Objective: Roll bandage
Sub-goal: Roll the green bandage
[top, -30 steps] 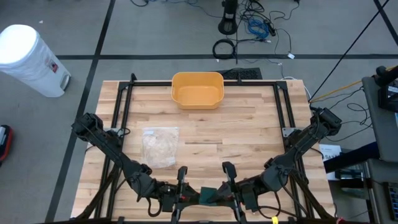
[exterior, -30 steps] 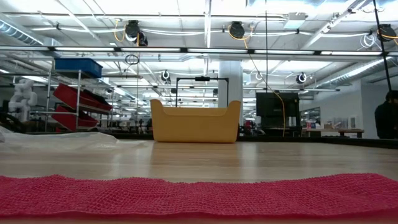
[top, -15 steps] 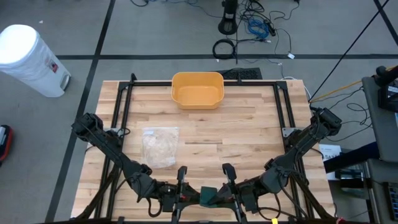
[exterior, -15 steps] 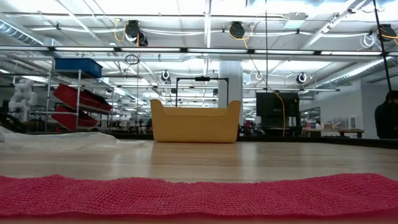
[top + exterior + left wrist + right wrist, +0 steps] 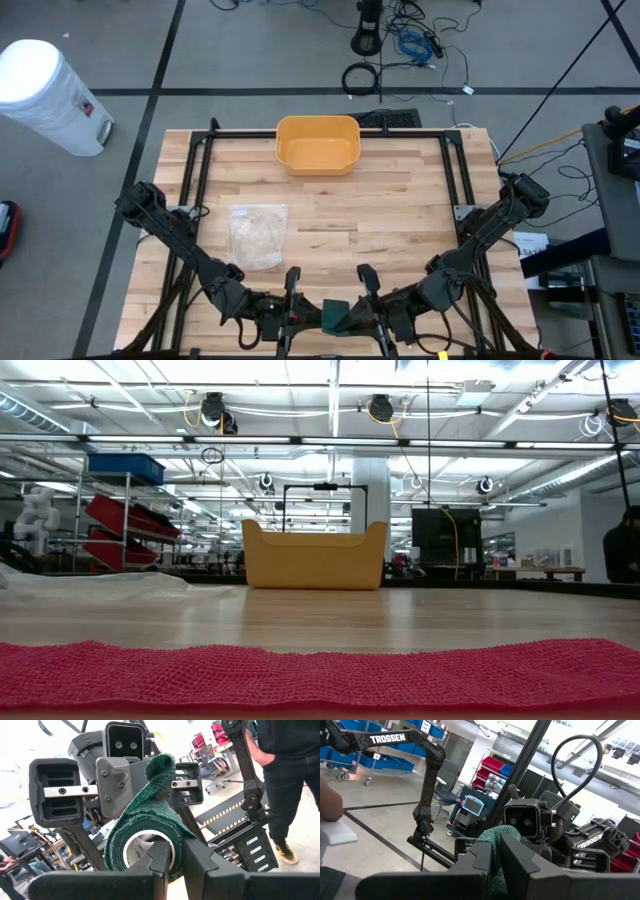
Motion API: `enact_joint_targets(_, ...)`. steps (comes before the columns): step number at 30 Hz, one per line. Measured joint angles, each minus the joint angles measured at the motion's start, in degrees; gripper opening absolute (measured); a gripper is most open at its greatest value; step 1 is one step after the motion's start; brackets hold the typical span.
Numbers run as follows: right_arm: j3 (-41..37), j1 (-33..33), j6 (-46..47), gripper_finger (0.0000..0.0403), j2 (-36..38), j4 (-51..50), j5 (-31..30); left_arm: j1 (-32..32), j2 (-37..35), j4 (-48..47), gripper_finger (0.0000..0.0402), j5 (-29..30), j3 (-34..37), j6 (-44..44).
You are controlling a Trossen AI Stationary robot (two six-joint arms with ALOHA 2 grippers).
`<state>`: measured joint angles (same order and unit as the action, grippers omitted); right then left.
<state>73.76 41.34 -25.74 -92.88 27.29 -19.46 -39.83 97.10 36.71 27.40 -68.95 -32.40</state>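
At the near edge of the worktop point(image 5: 400, 200), left of its middle, the left end effector point(image 5: 300, 315) points toward the right one, its fingers narrowed onto the green bandage point(image 5: 335, 316). The left wrist view shows that grip closely: the bandage point(image 5: 145, 840) is partly wound on a white core, with the two dark fingers point(image 5: 160, 865) pinching the roll's edge and a loose tail rising to the other arm's end effector behind it. A clear plastic bag point(image 5: 257, 235) lies flat on the wood toward the left side, close beside the left arm. A yellow tub point(image 5: 317, 144) sits at the middle of the far edge; in the low view the tub point(image 5: 314, 555) stands upright beyond a band of red mesh point(image 5: 320, 675) stretched across the near edge. Just right of the bandage, the right end effector point(image 5: 368, 312) faces the left one, its fingers drawn narrow on the bandage tail point(image 5: 496, 850), as its wrist view shows. A person in dark clothes point(image 5: 290, 775) stands on the floor beyond the worktop.
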Motion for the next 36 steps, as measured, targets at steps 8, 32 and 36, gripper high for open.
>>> enact_joint_targets(8,0.0,0.0,-0.02,0.0026,0.0,-0.02,0.15,0.0,0.0,0.04,0.0038,0.0,0.01,0.0)
enact_joint_targets(32,0.0,0.13,1.23,0.0112,0.0,-0.52,-1.36,-0.31,-0.48,-1.65,0.0038,7.21,0.04,-7.39)
enact_joint_targets(36,0.0,0.25,1.74,0.0112,0.0,-0.84,-1.46,-0.33,-0.48,-1.88,0.0038,7.89,0.04,-7.41)
